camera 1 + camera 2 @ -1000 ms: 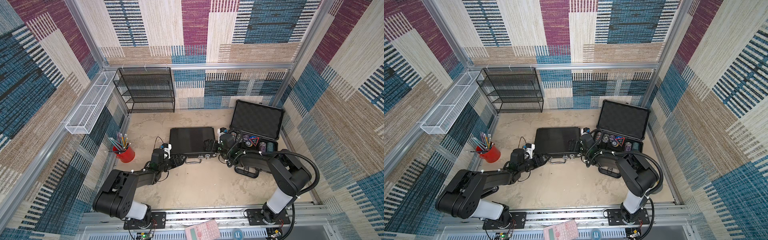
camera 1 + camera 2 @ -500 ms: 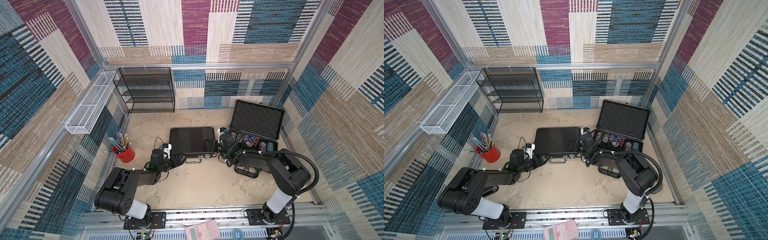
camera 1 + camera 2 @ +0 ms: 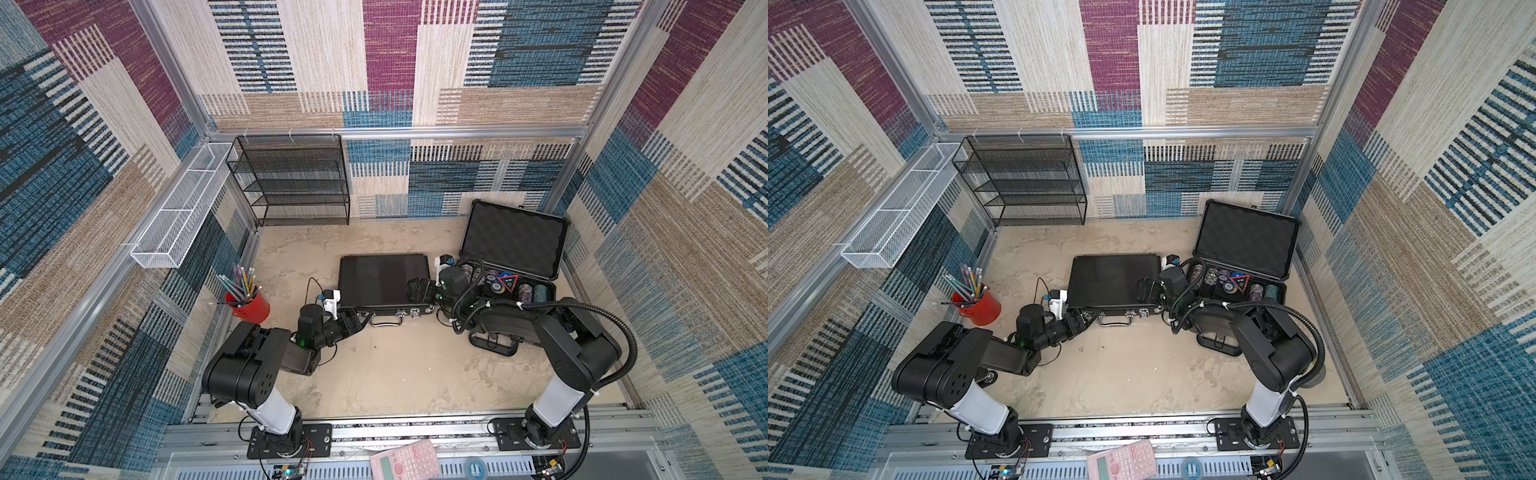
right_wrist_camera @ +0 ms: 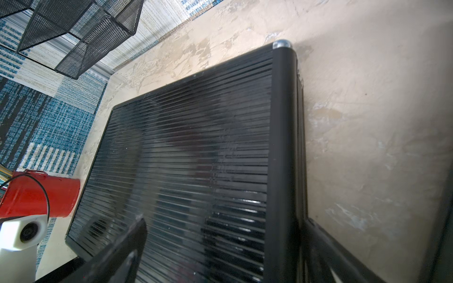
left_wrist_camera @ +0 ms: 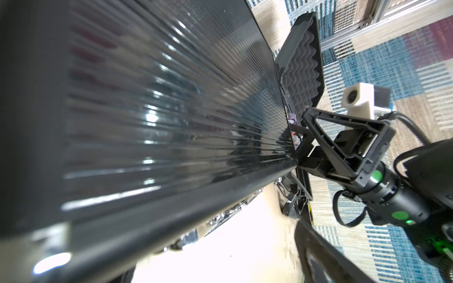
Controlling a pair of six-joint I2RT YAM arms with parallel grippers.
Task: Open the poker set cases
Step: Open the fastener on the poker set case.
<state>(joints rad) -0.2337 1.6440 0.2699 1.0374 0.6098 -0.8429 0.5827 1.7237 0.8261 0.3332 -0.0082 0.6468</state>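
left gripper low at black case | right gripper astride (jaws wide)

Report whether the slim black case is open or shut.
Shut. The slim black case lies flat, lid down on its base, no gap along its side seam; the thicker case beside it has its lid up.

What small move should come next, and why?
Probably lift the lid edge of the slim case a little. The thick case already stands open, while the slim one lies shut; the left jaws stand open at its front left corner, the right jaws open at its right edge. Whether its latches are free is unclear.
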